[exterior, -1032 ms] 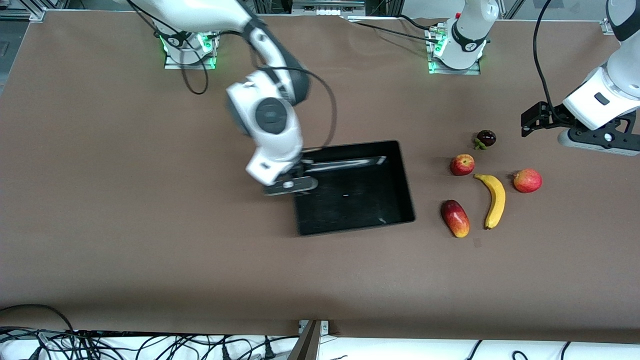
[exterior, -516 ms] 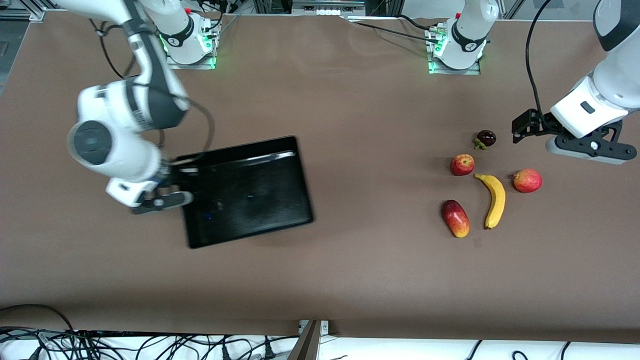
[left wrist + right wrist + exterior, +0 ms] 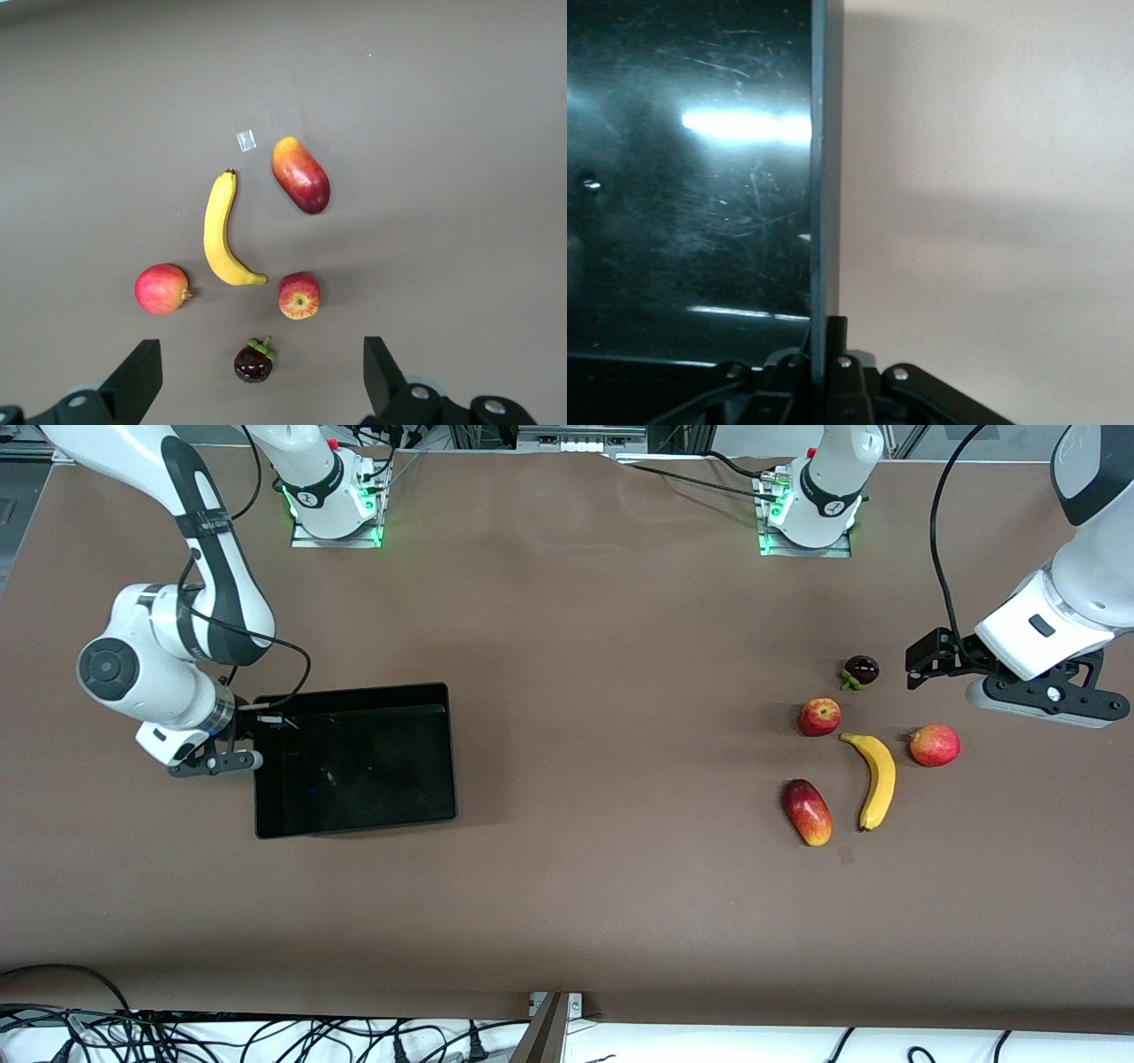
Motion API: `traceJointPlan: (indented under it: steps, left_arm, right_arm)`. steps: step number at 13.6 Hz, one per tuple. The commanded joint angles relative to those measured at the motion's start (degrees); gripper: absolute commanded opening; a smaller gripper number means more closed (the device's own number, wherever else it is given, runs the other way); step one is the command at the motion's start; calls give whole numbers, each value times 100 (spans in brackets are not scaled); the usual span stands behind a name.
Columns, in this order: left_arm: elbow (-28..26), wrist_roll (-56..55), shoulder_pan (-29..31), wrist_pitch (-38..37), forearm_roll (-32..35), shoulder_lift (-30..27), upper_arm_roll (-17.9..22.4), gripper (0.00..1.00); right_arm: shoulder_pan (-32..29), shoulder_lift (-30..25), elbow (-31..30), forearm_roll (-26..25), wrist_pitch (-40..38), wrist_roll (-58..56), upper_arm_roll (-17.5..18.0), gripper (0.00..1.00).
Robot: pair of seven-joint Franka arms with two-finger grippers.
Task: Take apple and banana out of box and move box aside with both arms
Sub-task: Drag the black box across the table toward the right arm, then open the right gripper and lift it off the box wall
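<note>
At the right arm's end of the table, the right gripper (image 3: 237,737) is clamped on the thin upright wall of the box (image 3: 354,758); the right wrist view shows that wall (image 3: 819,177) running edge-on straight into the closed jaws, a grip that suits carrying a wide, shallow tray by its rim. The box is still held above the table (image 3: 567,886) with nothing in it, well apart from the fruit, so its place looks like the "aside" the task asks for. Toward the left arm's end, the fruits lie loose on the table in a small cluster: the apple (image 3: 819,716) beside the stem end of the banana (image 3: 875,779), a mango (image 3: 807,811) nearer the front camera, a pink-red fruit (image 3: 935,745) beside the banana, and a dark mangosteen (image 3: 860,670) farther off. Both task fruits are out of the box. The left gripper (image 3: 928,660) waits over the table near the mangosteen, its fingers (image 3: 137,382) spread wide and holding nothing.
</note>
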Motion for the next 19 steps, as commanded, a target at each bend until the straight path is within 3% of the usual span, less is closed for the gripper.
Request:
traceJointPlan:
  steps: [1, 2, 3, 6, 9, 10, 12, 14, 19]
  left_arm:
    - [293, -82, 2, -122, 104, -14, -25, 100]
    - [356, -91, 2, -201, 104, -14, -25, 100]
    - [356, -83, 46, -245, 113, -14, -8, 100]
    - [278, -56, 265, -439, 113, -128, 45, 100]
    - [129, -56, 274, -378, 279, -250, -16, 100]
    - [-98, -65, 275, -238, 289, -390, -16, 100]
    - [-582, -56, 353, 280, 280, -646, 1, 100]
    - [-540, -48, 398, 291, 254, -612, 1, 100]
    - [-452, -30, 398, 247, 219, -568, 10, 100]
  right_arm:
    - [43, -396, -537, 160, 281, -152, -15, 0]
    - [43, -379, -555, 160, 273, -152, -15, 0]
    - [43, -361, -573, 160, 273, -160, -15, 10]
    - [43, -387, -556, 160, 220, -152, -24, 100]
    - [51, -536, -311, 151, 89, -178, -24, 100]
    - [51, -554, -31, 151, -286, -178, -24, 100]
    - [43, -467, 1047, 143, -1496, -178, -24, 100]
    - [60, -370, 2033, 125, -2544, -117, -24, 100]
    - [78, -554, 3414, 90, -4083, -99, -6, 100]
